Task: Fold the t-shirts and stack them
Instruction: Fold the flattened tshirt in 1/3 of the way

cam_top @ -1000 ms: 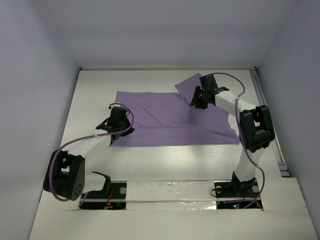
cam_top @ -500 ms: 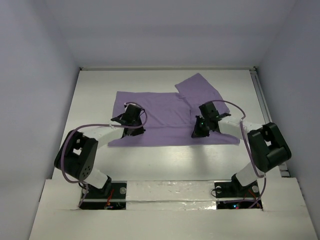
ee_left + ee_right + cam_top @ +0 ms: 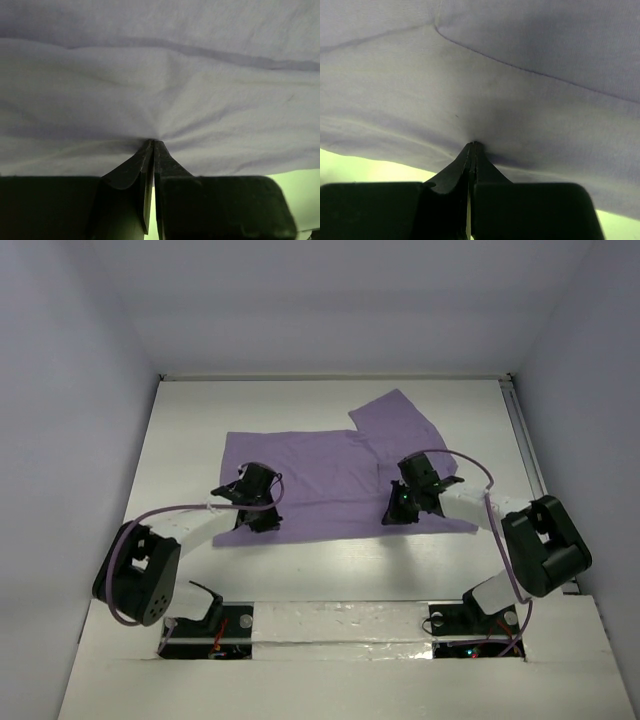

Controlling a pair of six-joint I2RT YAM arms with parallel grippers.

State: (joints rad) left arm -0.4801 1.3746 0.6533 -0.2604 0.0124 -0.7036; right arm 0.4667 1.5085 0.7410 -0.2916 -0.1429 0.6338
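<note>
The lavender t-shirt (image 3: 330, 465) lies spread on the white counter (image 3: 330, 565), with one sleeve angled toward the far right. At its near edge the left jaws and the right jaws are each clamped on the cloth — well apart, puckering it.
</note>
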